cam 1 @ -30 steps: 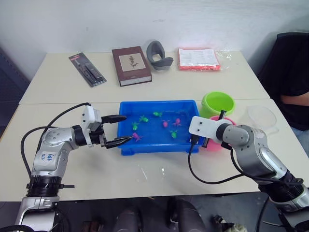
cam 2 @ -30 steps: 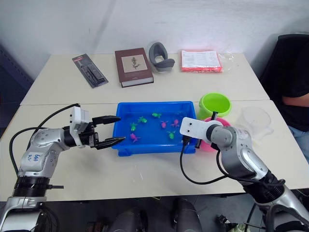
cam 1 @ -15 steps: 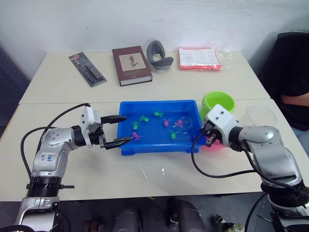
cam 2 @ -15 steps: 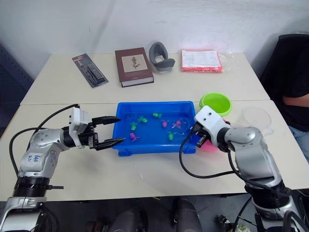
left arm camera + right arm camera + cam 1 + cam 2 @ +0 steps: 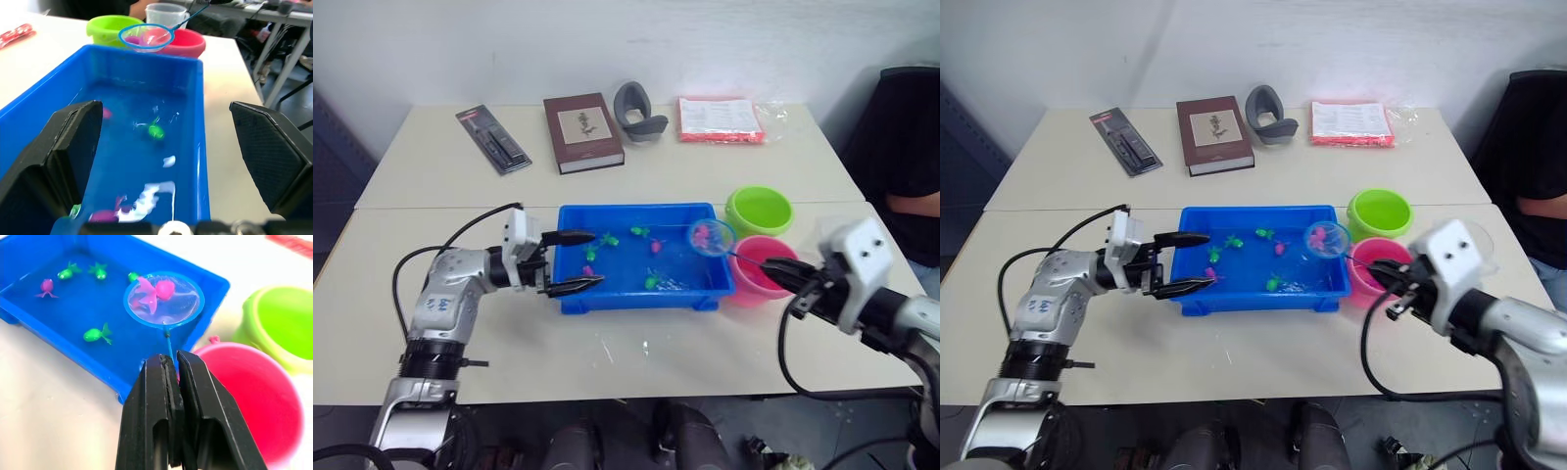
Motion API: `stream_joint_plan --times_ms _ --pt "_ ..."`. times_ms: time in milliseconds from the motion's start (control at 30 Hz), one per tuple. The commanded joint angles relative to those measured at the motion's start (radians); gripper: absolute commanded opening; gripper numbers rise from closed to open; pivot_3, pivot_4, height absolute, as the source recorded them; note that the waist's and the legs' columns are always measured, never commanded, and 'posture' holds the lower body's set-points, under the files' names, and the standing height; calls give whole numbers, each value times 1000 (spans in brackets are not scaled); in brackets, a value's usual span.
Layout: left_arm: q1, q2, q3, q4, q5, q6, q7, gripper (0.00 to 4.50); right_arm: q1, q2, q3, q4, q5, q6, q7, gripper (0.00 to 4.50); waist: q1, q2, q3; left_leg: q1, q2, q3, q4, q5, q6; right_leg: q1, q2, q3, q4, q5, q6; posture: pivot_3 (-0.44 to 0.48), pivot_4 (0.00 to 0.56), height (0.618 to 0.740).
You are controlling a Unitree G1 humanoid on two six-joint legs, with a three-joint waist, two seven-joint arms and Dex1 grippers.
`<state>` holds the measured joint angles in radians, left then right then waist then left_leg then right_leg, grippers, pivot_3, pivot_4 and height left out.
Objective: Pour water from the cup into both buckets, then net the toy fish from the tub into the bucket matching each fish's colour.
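The right pincer is pressed together on the thin stick of the net, holding the hoop out in front of its fingertips, lifted above the far-right corner of the tub. One pink fish lies in the mesh. Directly below this pincer stands the pink bucket; the green bucket is just beyond it, the two touching or nearly so. The clear cup stands behind both buckets, seen from the left wrist.

The left pincer is spread wide — one finger over the tub's left rim, the other outside the front wall, gripping nothing. Ahead of its fingertips, in the water, lie several fish: a green fish near the middle, another green one, and a pink one towards the far side

Beyond the tub, well apart from both pincers, lie a book, a grey holder, a red packet and a black blister pack
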<state>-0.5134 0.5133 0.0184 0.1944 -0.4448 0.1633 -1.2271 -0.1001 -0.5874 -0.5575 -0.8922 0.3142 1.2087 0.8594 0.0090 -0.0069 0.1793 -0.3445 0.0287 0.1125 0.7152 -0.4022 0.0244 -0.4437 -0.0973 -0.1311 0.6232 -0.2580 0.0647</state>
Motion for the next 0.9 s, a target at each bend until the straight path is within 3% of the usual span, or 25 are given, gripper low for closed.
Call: stream_joint_plan --times_ms 33,233,367,500,733,900 --pt "-36 -12 -21 3 -13 5 -41 4464 72 3 -151 -61 27 -95 -13 0 1 0 0 0 0 0 0 0 0 0 0 0 0 0 0 0 150 740" --pt "-86 -40 -46 43 5 0 -53 4464 327 29 -233 7 -62 -443 -38 0 5 0 0 2 0 2 -1 0 0 0 2 1 0 0 0 0 150 740" --pt "-98 -54 -53 60 8 -11 -63 4464 441 20 -166 109 -212 -749 -99 0 5 0 0 6 0 6 -1 0 0 1 2 2 0 0 0 0 150 740" --pt "-102 -68 -51 69 13 -21 -60 4464 529 -62 -62 233 -456 -1108 -177 0 3 0 0 8 0 8 -1 0 0 1 2 4 -1 0 0 0 150 740" --pt "-112 -112 -45 76 7 -30 -24 4464 565 -170 -16 407 -796 -1569 -433 0 3 0 0 9 0 9 -1 0 -1 1 3 14 -1 0 0 0 150 740" --pt "-112 -128 -53 67 13 -22 -17 4464 557 -183 -14 465 -911 -1708 -550 0 6 0 0 9 0 9 -1 1 -1 1 3 14 -1 0 0 0 150 740"
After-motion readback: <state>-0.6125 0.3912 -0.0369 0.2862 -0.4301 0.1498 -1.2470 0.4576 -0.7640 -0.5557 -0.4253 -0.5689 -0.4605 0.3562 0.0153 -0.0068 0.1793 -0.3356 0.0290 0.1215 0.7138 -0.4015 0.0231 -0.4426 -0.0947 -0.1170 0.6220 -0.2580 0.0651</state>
